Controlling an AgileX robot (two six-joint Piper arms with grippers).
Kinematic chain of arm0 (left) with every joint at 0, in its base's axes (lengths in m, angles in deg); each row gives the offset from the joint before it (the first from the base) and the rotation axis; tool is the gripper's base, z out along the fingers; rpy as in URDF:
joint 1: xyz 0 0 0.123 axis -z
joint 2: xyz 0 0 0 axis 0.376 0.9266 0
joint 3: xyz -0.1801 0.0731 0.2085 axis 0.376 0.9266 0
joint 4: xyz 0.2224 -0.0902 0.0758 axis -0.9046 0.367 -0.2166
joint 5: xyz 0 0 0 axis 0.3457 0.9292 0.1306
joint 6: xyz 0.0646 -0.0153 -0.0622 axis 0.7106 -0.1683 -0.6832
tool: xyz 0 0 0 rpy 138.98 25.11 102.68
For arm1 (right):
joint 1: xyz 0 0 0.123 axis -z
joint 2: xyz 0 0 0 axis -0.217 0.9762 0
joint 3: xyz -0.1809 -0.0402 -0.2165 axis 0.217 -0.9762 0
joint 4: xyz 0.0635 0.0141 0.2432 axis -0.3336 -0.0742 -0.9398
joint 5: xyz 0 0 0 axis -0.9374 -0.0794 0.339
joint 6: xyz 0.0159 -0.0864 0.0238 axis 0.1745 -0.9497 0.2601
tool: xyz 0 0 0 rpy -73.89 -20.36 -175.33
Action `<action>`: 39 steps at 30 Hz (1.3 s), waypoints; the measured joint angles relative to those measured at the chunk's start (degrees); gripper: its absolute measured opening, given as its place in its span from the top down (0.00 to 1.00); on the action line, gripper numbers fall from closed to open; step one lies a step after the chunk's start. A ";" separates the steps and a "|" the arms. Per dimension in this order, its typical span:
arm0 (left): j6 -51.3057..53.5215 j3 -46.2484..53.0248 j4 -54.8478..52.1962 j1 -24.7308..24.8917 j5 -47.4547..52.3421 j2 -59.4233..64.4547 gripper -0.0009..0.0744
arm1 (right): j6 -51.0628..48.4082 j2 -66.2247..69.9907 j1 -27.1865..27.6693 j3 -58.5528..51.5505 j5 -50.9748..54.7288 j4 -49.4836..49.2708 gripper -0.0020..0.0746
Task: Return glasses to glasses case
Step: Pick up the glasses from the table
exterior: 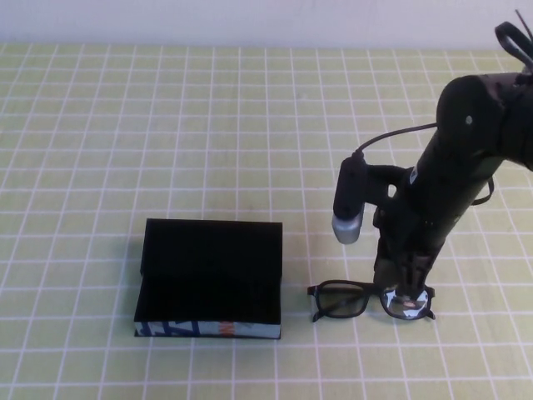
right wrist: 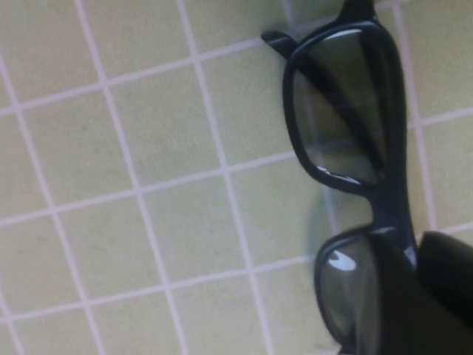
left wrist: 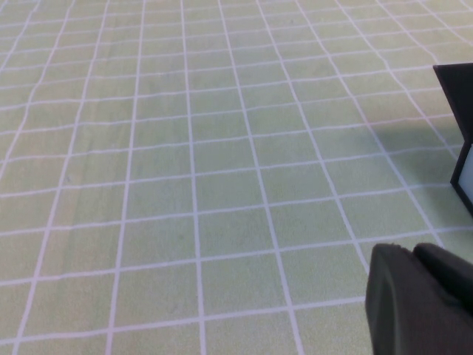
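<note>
The glasses (exterior: 343, 301), black and thick-rimmed, lie on the green gridded cloth just right of the glasses case (exterior: 208, 271). The case is a black box with its lid open and a printed blue, white and orange front side. My right gripper (exterior: 405, 292) is above the glasses' right lens, clear of the frame. In the right wrist view the glasses (right wrist: 341, 111) are in the right half, and the gripper (right wrist: 423, 292) covers part of one lens and its rim. My left gripper (left wrist: 415, 257) is shut and empty, low over the cloth, with a corner of the case (left wrist: 458, 100) ahead of it.
The green cloth with a white grid (exterior: 166, 125) covers the whole table. A pale wall edge (exterior: 250, 21) runs along the back. The right arm's cable (exterior: 391, 133) loops above the glasses. The left arm is outside the high view.
</note>
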 joint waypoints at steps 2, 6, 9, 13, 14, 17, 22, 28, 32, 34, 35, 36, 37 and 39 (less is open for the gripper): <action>0.00 0.00 0.00 0.00 0.00 0.00 0.99 | -2.65 1.62 -0.30 1.12 0.51 1.06 0.81; 0.00 0.00 0.00 0.00 0.00 0.00 0.99 | -7.44 2.72 -0.81 1.64 0.51 1.46 0.57; 0.00 0.00 0.00 0.00 0.00 0.00 0.99 | -8.93 3.40 -1.07 1.77 -0.35 2.17 0.45; 0.00 0.00 0.00 0.00 0.00 0.00 0.99 | -9.29 4.47 -1.07 1.77 -1.21 3.09 0.41; 0.00 0.00 0.00 0.00 0.00 0.00 0.99 | -9.37 4.99 -1.07 1.77 -1.36 3.09 0.41; 0.00 0.00 0.00 0.00 0.00 0.00 0.99 | -9.50 6.13 -1.07 1.77 -1.80 3.19 0.40; 0.00 0.00 0.00 0.00 0.00 0.00 0.99 | -10.11 7.50 -1.07 1.77 -2.99 3.31 0.40; 0.00 0.00 0.00 0.00 0.00 0.00 0.99 | -10.40 8.48 -1.07 1.77 -4.22 3.33 0.40; 0.00 0.00 0.00 0.00 0.00 0.00 0.99 | -10.54 9.17 -1.07 1.77 -4.56 3.43 0.40; 0.00 0.00 0.00 0.00 0.00 0.00 0.99 | -10.54 9.58 -1.07 1.77 -4.64 3.55 0.40; 0.00 0.00 0.00 0.00 0.00 0.00 0.99 | -10.54 9.76 -1.07 1.77 -4.64 3.55 0.40; 0.00 0.00 0.00 0.00 0.00 0.00 0.99 | -10.54 10.00 -1.07 1.77 -4.64 3.55 0.40; 0.00 0.00 0.00 0.00 0.00 0.00 0.99 | -10.54 10.14 -1.07 1.77 -4.68 3.55 0.40; 0.00 0.00 0.00 0.00 0.00 0.00 0.99 | -10.54 10.52 -1.07 1.77 -4.77 3.55 0.41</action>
